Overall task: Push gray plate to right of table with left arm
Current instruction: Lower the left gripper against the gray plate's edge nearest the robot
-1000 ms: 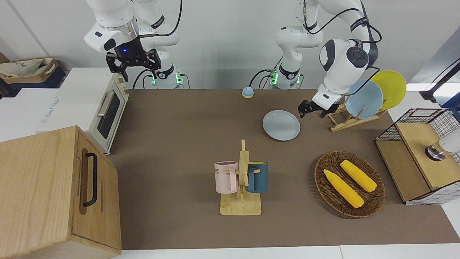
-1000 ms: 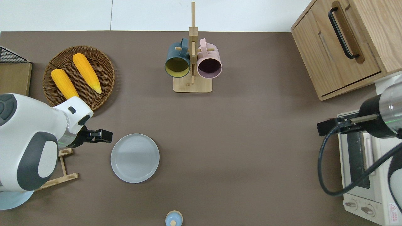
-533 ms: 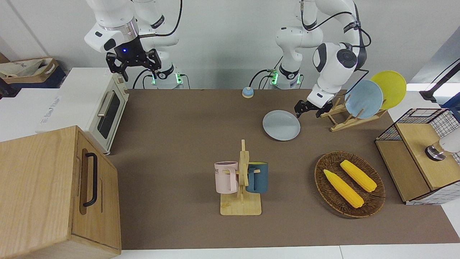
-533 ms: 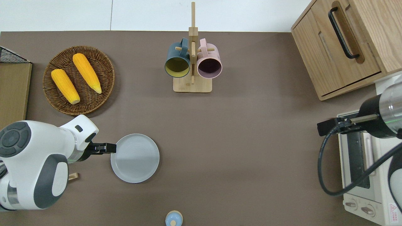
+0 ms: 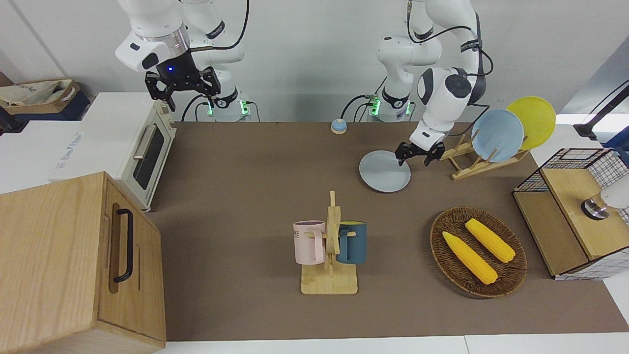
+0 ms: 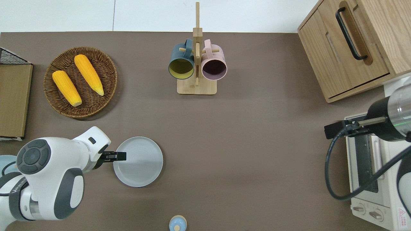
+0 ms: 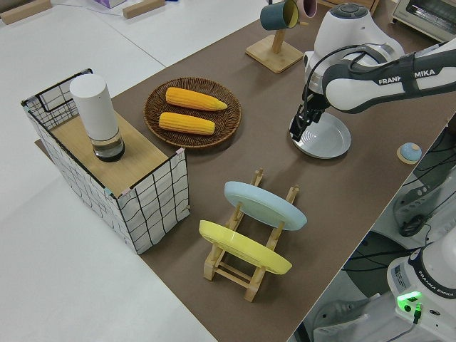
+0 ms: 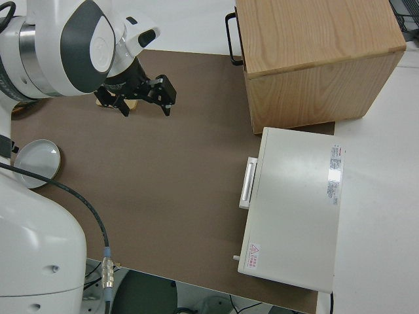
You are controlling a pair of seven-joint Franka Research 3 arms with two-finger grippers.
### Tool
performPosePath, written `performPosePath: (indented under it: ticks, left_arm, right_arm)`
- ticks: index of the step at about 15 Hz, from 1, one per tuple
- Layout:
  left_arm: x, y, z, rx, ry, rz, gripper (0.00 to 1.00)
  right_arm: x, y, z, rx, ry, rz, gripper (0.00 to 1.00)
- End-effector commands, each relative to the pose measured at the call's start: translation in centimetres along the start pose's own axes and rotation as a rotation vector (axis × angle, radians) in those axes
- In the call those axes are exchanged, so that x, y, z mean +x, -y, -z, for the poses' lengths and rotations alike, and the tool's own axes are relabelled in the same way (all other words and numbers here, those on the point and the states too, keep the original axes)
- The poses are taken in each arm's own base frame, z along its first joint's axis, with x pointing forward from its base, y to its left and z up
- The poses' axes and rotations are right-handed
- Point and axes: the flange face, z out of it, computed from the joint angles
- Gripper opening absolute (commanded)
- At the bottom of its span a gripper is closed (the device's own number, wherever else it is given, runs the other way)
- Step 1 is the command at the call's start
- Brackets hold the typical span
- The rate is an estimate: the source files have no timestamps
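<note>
Left claw [image 6: 119, 156] now low at gray plate [image 6: 141, 165] rim, on the edge toward the left arm's end of the worktop [image 6: 257, 144]; a second ago well clear of it, over bare surface. Fingers spread, still above the rim. Plate unmoved, near the dish rack [image 5: 471, 160]. Contact not yet made; sideways push not yet begun. Right arm parked.
</note>
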Motion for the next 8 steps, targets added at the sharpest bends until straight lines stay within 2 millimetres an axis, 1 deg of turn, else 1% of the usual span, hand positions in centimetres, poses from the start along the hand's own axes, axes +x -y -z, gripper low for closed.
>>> performPosePath:
  ticks: [1, 5, 8]
  left_arm:
    - [-1.2, -0.1, -1.5, -0.006, -0.033, 0.022, 0.99]
    - [-1.7, 0.0, -3.5, -0.004, -0.049, 0.024, 0.98]
    - [-1.6, -0.9, -4.8, -0.002, -0.048, 0.037, 0.97]
  right_arm:
    - [-0.4, -0.1, 0.4, 0.009, 0.003, -0.003, 0.983]
    - [-0.4, -0.1, 0.4, 0.009, 0.003, -0.003, 0.983]
    - [-0.4, -0.1, 0.4, 0.009, 0.005, -0.005, 0.983]
